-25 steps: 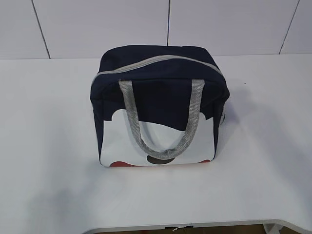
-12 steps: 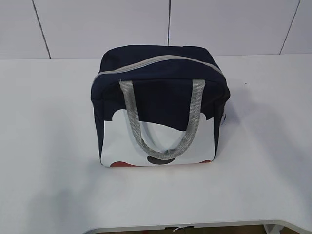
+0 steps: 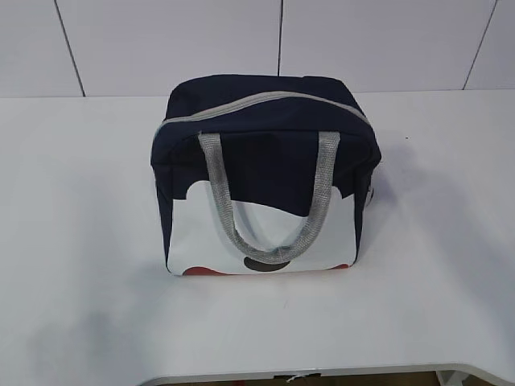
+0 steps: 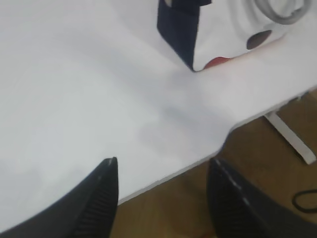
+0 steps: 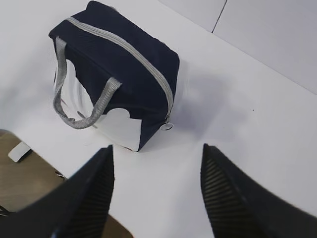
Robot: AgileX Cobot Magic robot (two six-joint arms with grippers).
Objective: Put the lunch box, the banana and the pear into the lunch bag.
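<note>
The navy lunch bag (image 3: 265,145) stands upright in the middle of the white table. Its grey zip (image 3: 257,100) runs shut across the top and its grey handles (image 3: 269,241) hang down the white front panel. The lunch box, the banana and the pear are out of view. My left gripper (image 4: 163,163) is open and empty over the table's front edge, with the bag's lower corner (image 4: 181,29) far ahead. My right gripper (image 5: 157,147) is also open and empty, hovering short of the bag (image 5: 124,64) near its ring pull (image 5: 166,127). Neither gripper shows in the exterior view.
The white table (image 3: 434,241) spreads bare on both sides of the bag, with a panelled wall (image 3: 386,40) behind. Past its curved front edge (image 4: 208,158) are the wooden floor, a white table leg (image 4: 290,139) and a dark cable (image 4: 304,201).
</note>
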